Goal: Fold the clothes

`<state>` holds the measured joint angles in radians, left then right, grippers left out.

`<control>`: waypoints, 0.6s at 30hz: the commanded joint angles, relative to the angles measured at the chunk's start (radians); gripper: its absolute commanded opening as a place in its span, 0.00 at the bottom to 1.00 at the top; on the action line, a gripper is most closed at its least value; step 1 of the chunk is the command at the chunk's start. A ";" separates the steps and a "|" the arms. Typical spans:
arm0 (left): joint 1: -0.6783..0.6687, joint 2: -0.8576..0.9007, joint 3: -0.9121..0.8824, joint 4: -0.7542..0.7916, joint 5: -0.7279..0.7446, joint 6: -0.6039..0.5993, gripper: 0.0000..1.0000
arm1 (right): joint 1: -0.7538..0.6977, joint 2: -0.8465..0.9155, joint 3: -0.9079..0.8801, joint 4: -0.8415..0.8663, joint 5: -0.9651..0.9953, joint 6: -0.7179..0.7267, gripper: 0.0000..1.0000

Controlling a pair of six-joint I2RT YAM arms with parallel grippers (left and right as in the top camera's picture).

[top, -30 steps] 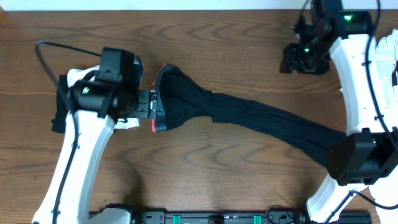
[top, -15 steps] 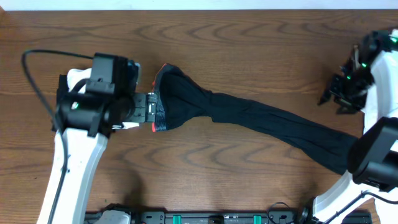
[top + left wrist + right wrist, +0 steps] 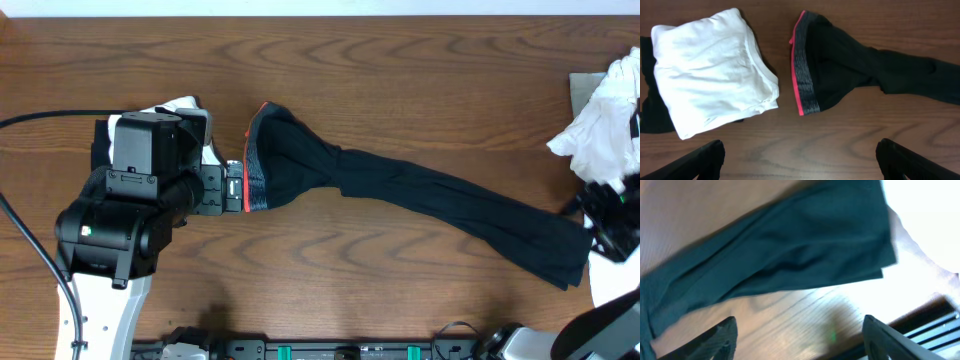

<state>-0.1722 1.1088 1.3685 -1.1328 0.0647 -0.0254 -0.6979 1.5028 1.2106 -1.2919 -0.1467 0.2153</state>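
Long black trousers (image 3: 420, 195) lie stretched across the table, grey-and-red waistband (image 3: 255, 165) at the left and leg ends (image 3: 565, 262) at the front right. My left gripper (image 3: 228, 188) hovers just left of the waistband, open and empty. Its wrist view shows the waistband (image 3: 802, 75), a folded white garment (image 3: 710, 75) lying on a black one (image 3: 647, 117), and its spread jaws (image 3: 800, 162) over bare wood. By the leg ends, my right gripper (image 3: 605, 222) is open. Its blurred view shows the trouser leg (image 3: 780, 255) beyond its empty jaws (image 3: 802, 340).
A loose pile of white clothes (image 3: 610, 115) sits on a grey cloth (image 3: 583, 85) at the far right. The folded white garment (image 3: 185, 105) is mostly hidden under my left arm. A black rail (image 3: 350, 350) runs along the table's front edge.
My left gripper has drawn back and up from the waistband, its jaws opening fully. My right arm has swung from the back right down to the trouser leg ends and opened wider. The trousers have not moved.
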 commanded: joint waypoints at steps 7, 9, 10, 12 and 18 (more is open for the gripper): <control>-0.003 -0.004 0.010 -0.003 0.003 0.005 0.98 | -0.188 -0.027 -0.212 0.129 0.012 0.055 0.61; -0.003 -0.004 0.010 -0.003 0.003 0.005 0.98 | -0.201 -0.027 -0.238 0.161 0.012 0.055 0.59; -0.003 -0.004 0.010 -0.003 0.003 0.005 0.98 | -0.204 -0.027 -0.252 0.181 0.017 0.055 0.58; -0.003 -0.004 0.010 -0.003 0.003 0.005 0.98 | -0.206 -0.027 -0.271 0.204 0.039 0.074 0.57; -0.003 -0.004 0.010 -0.003 0.003 0.005 0.98 | -0.206 -0.027 -0.330 0.316 0.108 0.173 0.55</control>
<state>-0.1722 1.1088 1.3685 -1.1336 0.0647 -0.0254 -0.8955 1.4853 0.9054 -1.0050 -0.0864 0.3187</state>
